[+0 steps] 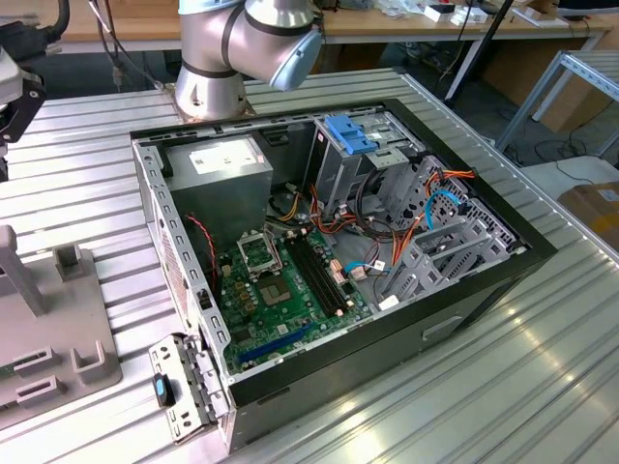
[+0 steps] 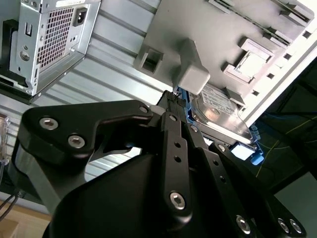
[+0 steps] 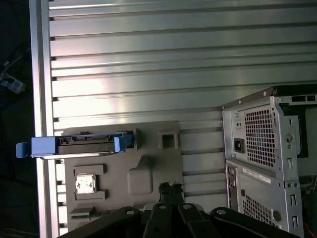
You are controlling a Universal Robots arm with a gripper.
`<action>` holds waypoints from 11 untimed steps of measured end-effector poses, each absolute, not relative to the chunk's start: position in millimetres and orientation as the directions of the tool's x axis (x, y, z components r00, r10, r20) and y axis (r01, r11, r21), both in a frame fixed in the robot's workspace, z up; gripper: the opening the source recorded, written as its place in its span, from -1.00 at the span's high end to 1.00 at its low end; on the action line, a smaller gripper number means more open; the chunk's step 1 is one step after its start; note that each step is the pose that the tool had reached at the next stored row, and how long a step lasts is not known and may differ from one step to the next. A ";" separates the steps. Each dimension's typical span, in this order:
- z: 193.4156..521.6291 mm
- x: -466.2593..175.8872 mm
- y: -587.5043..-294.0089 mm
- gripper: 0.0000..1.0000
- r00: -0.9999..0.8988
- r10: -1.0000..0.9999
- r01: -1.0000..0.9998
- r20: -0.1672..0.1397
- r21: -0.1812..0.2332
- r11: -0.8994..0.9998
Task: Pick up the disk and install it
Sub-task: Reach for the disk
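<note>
In the exterior view, an open black and grey metal computer case (image 1: 435,319) is seen lying on a ribbed aluminium table (image 1: 503,387). The silver robot arm (image 1: 242,48) is placed beyond it, and a flat grey plastic fixture tray (image 1: 48,319) is seen at the exterior view's left.

In the second wrist view, the black gripper (image 2: 173,96) is shown with its fingers brought narrowly together, and nothing is held between them. Past it the disk (image 2: 218,106), a grey metal hard drive framed by blue plastic rails, is seen standing on its edge in the fixture tray (image 2: 237,25).

In the first wrist view, the disk (image 3: 84,143) is found at one end of the fixture tray (image 3: 148,173), apart from the gripper (image 3: 169,188).
</note>
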State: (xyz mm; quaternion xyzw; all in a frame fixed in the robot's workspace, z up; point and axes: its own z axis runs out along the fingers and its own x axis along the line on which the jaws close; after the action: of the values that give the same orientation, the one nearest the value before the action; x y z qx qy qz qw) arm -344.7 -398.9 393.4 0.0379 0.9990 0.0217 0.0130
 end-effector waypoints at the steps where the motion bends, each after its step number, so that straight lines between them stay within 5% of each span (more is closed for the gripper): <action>1: 393.3 -347.6 -399.0 0.79 -0.997 0.076 0.075 -0.024 0.044 0.996; 11: 393.3 -355.0 -399.0 0.79 -0.997 0.076 0.075 -0.024 0.044 0.996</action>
State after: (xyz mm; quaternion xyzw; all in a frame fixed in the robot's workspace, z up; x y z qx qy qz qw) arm -355.0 -399.0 393.3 0.0378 0.9990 0.0217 0.0131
